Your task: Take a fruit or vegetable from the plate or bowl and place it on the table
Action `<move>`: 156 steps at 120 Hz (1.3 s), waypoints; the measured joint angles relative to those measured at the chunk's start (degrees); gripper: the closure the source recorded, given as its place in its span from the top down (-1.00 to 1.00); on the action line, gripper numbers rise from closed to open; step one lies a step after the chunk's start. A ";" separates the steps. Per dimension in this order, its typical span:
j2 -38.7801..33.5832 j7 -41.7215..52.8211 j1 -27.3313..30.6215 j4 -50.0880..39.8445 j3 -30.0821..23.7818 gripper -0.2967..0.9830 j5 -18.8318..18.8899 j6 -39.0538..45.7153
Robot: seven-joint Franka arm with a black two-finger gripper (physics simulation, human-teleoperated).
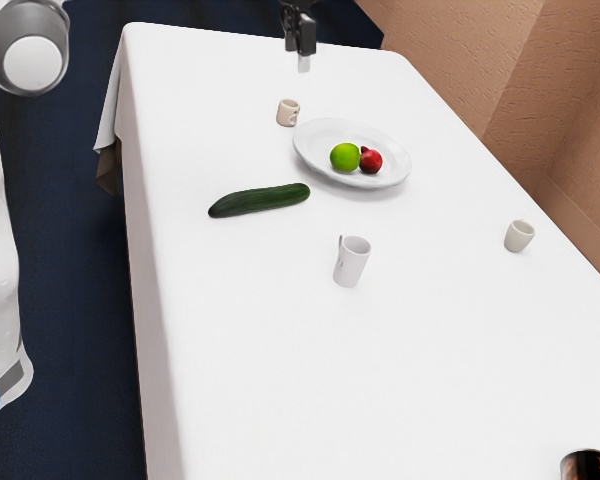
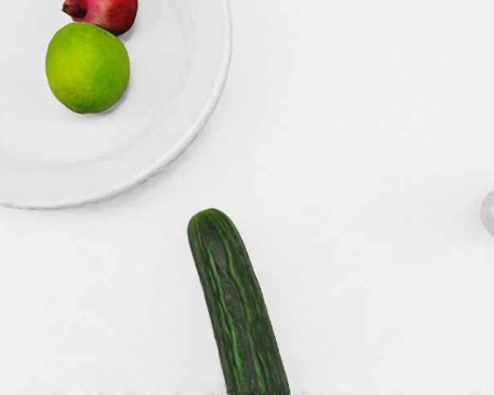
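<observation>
My gripper (image 1: 302, 48) hangs above the table at the top of the exterior view, higher than the dishes. A white plate (image 1: 325, 165) holds a round green fruit (image 1: 345, 157) and a red pomegranate (image 1: 371, 161), side by side. The wrist view has the same plate (image 2: 160, 160) with the green fruit (image 2: 87, 68) and part of the pomegranate (image 2: 119, 13). On the bare tablecloth, outside the plate, lies a dark green cucumber (image 1: 260, 200); one end of this cucumber (image 2: 235, 304) reaches toward the plate in the wrist view.
A small beige cup (image 1: 287, 113) stands close to the plate, and a white mug (image 1: 351, 262) stands beyond the cucumber. Another small cup (image 1: 519, 236) is near the table's far long edge. A dark can (image 1: 588, 466) sits at the exterior view's lower right corner.
</observation>
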 joint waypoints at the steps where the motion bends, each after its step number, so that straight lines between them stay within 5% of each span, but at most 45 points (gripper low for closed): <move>1: 0.01 0.08 0.18 0.00 -0.01 0.51 0.00 0.00; 26: 0.03 1.74 0.85 0.30 -0.10 0.51 -0.03 -0.15; 36: -2.24 2.01 0.22 12.77 -1.64 0.51 0.58 -1.56; 61: 1.19 1.85 -14.60 14.30 -1.62 0.50 2.39 -7.47; 74: 4.38 1.32 -17.14 14.14 0.70 0.51 4.06 -8.62; 101: 15.68 0.44 -3.06 14.63 1.88 0.51 3.76 -1.67; 156: 25.73 -0.42 -2.53 15.70 -2.62 0.50 1.92 13.54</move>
